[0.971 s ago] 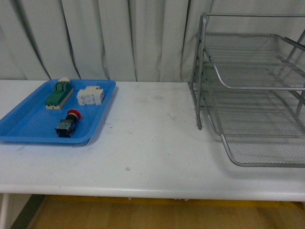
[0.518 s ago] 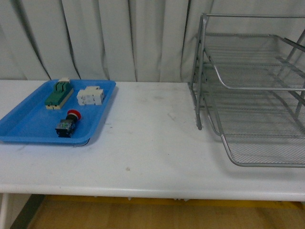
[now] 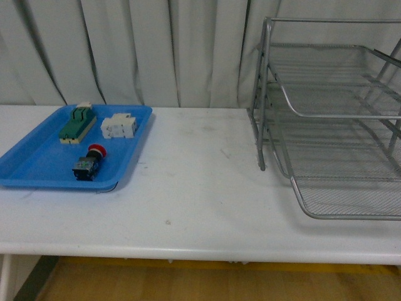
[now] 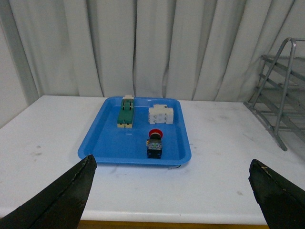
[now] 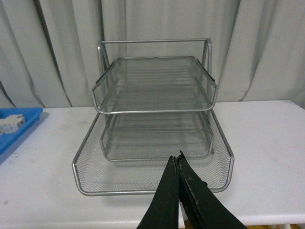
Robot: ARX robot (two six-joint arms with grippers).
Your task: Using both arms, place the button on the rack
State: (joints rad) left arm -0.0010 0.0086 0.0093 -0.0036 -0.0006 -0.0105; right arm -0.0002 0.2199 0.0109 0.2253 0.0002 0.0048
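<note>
The left fingers [image 4: 66, 195], matte black wedges, are spread wide with nothing between them; the right fingers [image 5: 175, 164] are pressed together on nothing. The smooth white bench [image 3: 200, 194] shows faint scuffs. At the left of the front view, the button [image 3: 88, 163] lies in the glossy blue plastic tray [image 3: 37, 164], near its front rim, its round red cap on a blocky dark body. Behind it sit a ribbed white block [image 3: 119, 126] and a green-topped beige block [image 3: 78, 123]. The silver wire-mesh rack [image 3: 332, 113] with its tube frame fills the right. Pleated pale curtain [image 3: 156, 50] hangs behind. No writing is legible.
</note>
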